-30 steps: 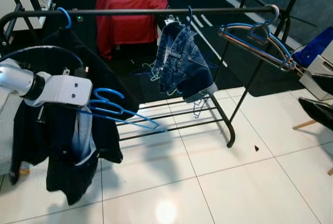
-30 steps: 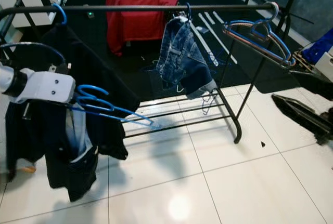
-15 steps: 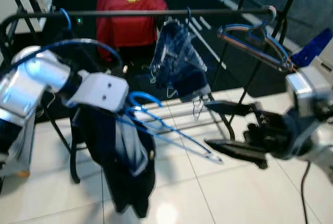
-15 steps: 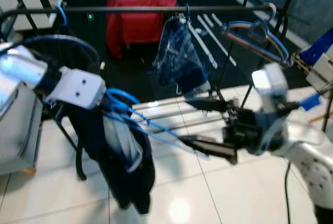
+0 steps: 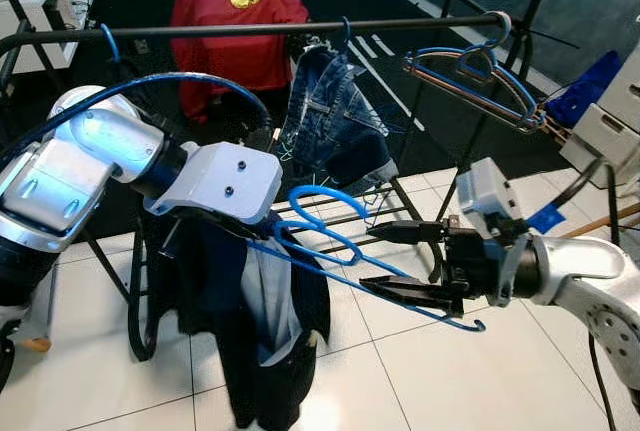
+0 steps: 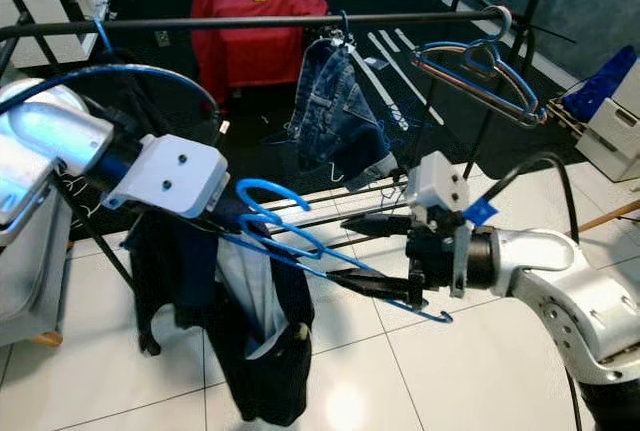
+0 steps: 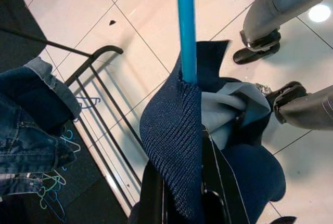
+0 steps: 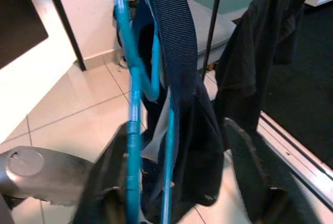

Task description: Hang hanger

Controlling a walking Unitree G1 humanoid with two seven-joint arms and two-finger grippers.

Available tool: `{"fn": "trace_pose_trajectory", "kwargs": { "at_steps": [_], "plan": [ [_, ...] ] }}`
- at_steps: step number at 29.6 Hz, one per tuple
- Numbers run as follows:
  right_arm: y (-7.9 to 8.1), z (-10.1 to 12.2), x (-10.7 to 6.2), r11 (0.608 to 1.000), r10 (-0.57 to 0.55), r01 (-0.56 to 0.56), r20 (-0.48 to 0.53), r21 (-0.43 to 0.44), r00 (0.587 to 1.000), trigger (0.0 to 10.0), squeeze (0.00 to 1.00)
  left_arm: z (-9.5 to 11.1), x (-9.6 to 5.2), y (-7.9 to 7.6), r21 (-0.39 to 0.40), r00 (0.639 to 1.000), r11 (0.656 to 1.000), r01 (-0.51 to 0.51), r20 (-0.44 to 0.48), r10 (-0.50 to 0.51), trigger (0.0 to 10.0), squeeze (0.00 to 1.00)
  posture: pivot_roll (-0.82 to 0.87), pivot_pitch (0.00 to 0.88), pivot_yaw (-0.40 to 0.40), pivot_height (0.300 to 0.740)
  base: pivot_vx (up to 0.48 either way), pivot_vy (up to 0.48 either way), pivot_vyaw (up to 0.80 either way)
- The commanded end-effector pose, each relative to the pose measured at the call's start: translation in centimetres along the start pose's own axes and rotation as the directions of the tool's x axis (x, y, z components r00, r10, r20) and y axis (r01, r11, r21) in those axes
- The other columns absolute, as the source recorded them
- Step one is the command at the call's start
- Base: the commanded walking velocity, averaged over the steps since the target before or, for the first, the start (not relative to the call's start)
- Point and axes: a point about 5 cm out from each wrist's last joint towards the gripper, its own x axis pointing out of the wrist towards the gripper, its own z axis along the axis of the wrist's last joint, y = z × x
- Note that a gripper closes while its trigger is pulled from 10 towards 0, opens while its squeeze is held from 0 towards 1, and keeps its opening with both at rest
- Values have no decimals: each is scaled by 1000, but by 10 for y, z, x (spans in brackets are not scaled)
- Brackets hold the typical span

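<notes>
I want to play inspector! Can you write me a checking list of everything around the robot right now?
Surface: white tiled floor, glossy.
Job's things: blue hanger carrying a dark garment; black clothes rail.
Clutter: jeans and spare hangers on the rail; red garment behind.
Grippers: left gripper holds the hanger; right gripper open around its far end.
Cables: blue cable over the left arm.
Surroundings: dark carpet.

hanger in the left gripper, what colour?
Blue hanger, held by the left gripper; clearest in right eye view.
</notes>
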Motion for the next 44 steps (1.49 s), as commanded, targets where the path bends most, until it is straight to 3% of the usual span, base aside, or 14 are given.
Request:
{"fn": "trace_pose_trajectory", "kwargs": {
  "at_steps": [1,16,17,18,19,26,28,34,37,39,40,42,44],
  "plan": [
    [-2,0,0,1000,-10,10,-14,-12,1000,0,0,10,1,1,45,1000,999,16,12,-17,10000,0,-12,89,-8,740,0,0,0],
    [-11,3,1,995,-71,70,-8,-67,997,0,0,11,5,-2,105,999,994,32,-4,-32,10000,0,-13,90,-3,740,0,0,0],
    [-12,4,1,995,-73,73,-4,-74,997,0,0,10,4,-1,101,999,994,32,5,-33,10000,529,-13,92,-2,740,0,0,0],
    [-12,4,1,995,-73,73,-4,-74,997,0,0,10,4,-1,101,999,994,32,5,-33,10000,529,-13,92,-2,740,0,0,0],
    [-12,5,1,994,-74,74,0,-78,997,0,0,9,3,0,105,999,994,28,13,-30,10000,1000,-13,92,-2,740,0,0,0],
    [-13,7,2,993,-71,72,6,-90,997,0,0,4,-2,7,67,999,998,-10,53,6,10000,1000,-13,92,-2,740,0,0,0],
    [-12,8,1,993,-70,70,10,-96,998,0,0,3,-8,13,32,993,998,-56,108,52,10000,1000,-13,92,-2,740,0,0,0],
    [-10,13,-1,992,-60,63,28,-114,998,0,0,-8,-29,25,-56,973,984,-171,147,177,10000,1000,-16,92,2,740,0,0,0],
    [-7,21,-5,989,-43,50,54,-137,998,0,0,-22,-50,31,-153,937,949,-274,180,300,10000,1000,-15,92,5,740,0,0,0],
    [-5,29,-12,987,-36,49,90,-152,995,0,0,-35,-64,28,-259,898,913,-315,230,375,10000,1000,-13,92,10,740,0,0,0],
    [-5,29,-12,987,-36,49,90,-152,995,0,0,-35,-64,28,-259,898,913,-315,230,375,10000,1000,-13,92,10,740,0,0,0],
    [-6,40,-25,983,-48,72,140,-167,989,0,0,-53,-67,12,-353,878,886,-299,262,401,10000,1000,-15,91,4,740,0,0,0],
    [-6,44,-29,982,-54,81,157,-172,986,0,0,-59,-66,5,-378,878,881,-286,265,399,10000,1000,-17,94,5,740,0,0,0]
  ]
}}
